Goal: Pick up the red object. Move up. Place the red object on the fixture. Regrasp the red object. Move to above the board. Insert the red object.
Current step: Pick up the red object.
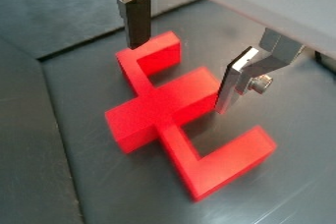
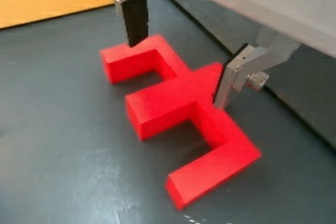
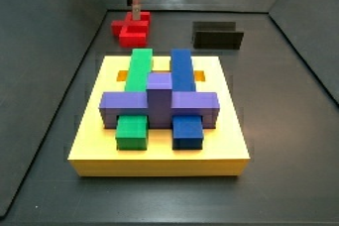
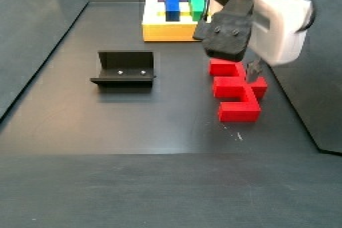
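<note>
Open pincer (image 1: 187, 53) astride red object (image 1: 171, 110)

1. My gripper (image 1: 191, 56) hangs low over the red object (image 1: 178, 120), one finger (image 1: 137, 20) on either side of its middle bar; in both wrist views I cannot tell whether the pads touch it.
2. The red object (image 4: 238, 90) lies flat on the floor, well apart from the board (image 4: 167, 30).
3. In a side view the fixture (image 4: 123, 68) stands on the floor left of the red object, apart from it.
4. In a side view the board (image 3: 159, 151) lies nearest, with the red object (image 3: 131, 32) and the fixture (image 3: 219, 36) behind it, the fixture to the right.
5. Bars and blocks (image 3: 158, 99) sit in the board's slots.
</note>
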